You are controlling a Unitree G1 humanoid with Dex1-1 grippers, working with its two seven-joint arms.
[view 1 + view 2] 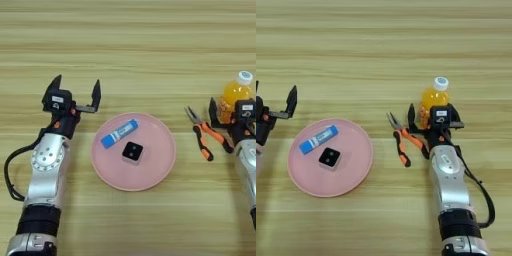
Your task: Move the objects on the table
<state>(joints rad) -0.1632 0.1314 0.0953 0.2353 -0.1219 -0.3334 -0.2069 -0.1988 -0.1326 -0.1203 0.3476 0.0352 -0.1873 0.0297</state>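
Note:
An orange-drink bottle (432, 98) with a white cap stands upright at the right of the table (130, 45). My right gripper (435, 118) is open at the bottle's lower part; one black finger (411, 115) stands just left of it, apart from it, and the other shows just right of the bottle. A blue-and-white tube (119, 134) and a small black-and-white cube (132, 152) lie on a pink round plate (160, 170). My left gripper (76, 85) is open just left of the plate's far rim, with nothing between its fingers.
Orange-handled pliers (402, 140) lie between the plate and my right arm, with the jaws pointing away from me. My right forearm (451, 185) runs down toward the near edge, and my left forearm (45, 170) lies along the left side.

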